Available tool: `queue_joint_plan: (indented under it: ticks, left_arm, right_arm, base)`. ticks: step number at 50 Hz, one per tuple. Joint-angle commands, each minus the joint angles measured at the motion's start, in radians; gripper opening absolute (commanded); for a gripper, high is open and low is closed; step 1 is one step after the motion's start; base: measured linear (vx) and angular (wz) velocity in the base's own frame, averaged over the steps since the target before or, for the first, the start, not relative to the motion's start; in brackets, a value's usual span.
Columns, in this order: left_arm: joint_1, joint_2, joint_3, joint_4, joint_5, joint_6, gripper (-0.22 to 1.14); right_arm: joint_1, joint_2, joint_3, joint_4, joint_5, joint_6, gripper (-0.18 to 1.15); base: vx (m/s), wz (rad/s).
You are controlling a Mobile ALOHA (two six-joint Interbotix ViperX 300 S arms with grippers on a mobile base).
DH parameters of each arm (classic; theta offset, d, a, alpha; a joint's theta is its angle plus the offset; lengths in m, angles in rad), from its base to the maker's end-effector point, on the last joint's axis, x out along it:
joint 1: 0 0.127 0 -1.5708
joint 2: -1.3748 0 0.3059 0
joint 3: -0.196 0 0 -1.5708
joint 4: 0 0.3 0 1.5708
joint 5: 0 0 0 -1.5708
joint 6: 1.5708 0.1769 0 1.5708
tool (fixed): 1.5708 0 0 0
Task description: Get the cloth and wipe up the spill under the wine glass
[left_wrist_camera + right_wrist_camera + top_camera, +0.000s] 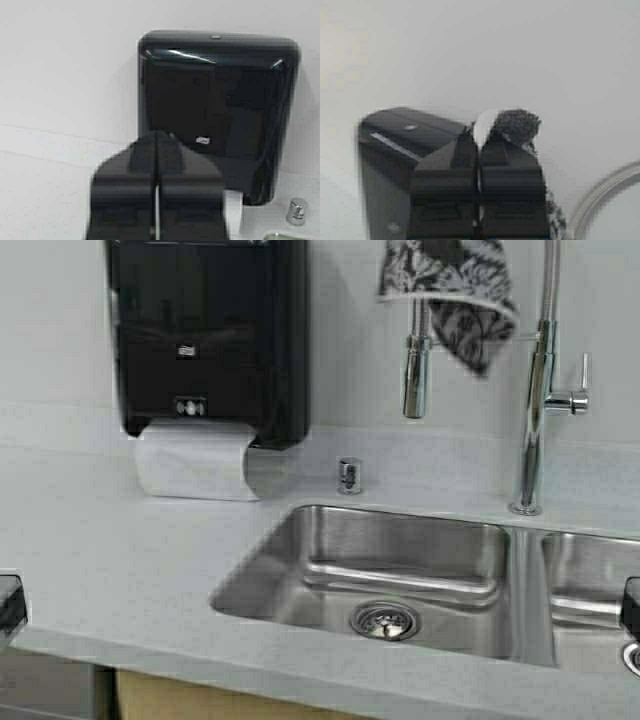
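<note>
The cloth (450, 290), dark with a white leaf print and a pale hem, hangs high in front of the chrome spray head (416, 375). In the right wrist view the cloth (517, 125) shows at the fingertips of my right gripper (479, 137), which is shut and holds it. My left gripper (156, 137) is shut and empty, pointing at the black dispenser (220, 110). In the high view only a bit of each arm shows, at the left edge (8, 602) and the right edge (631, 605). The wine glass and the spill are out of view.
A black paper towel dispenser (205, 335) with white paper towel (190, 460) hanging out is on the wall at the left. A steel double sink (400, 575) is set in the grey counter (110, 560). A tall faucet (535, 410) and a small chrome button (349, 475) stand behind it.
</note>
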State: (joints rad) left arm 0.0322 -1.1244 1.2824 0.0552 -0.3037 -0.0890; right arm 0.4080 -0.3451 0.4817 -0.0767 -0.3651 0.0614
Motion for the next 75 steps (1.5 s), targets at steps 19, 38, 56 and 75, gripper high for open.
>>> queue_joint_plan:
  ticks: [19, 38, 56, 75]
  left_arm:
    - [0.002, 0.012, -0.017, -0.008, 0.0, -0.015, 0.02]
    - [0.002, 0.011, -0.021, -0.009, 0.002, -0.018, 0.02]
    - [0.002, 0.003, -0.02, -0.009, 0.005, -0.032, 0.02]
    - [0.002, 0.006, -0.018, -0.009, 0.005, -0.043, 0.02]
  right_arm:
    - [0.031, -0.242, 0.103, -0.002, 0.117, 0.0, 0.06]
    - [0.029, -0.261, 0.183, -0.002, 0.112, 0.0, 0.06]
    - [0.0, -0.261, 0.288, 0.005, 0.077, -0.014, 0.06]
    - [0.0, -0.229, 0.331, 0.005, 0.046, -0.014, 0.06]
  base:
    - [-0.12, 0.21]
    - [-0.13, 0.38]
    - [-0.11, 0.6]
    - [-0.09, 0.54]
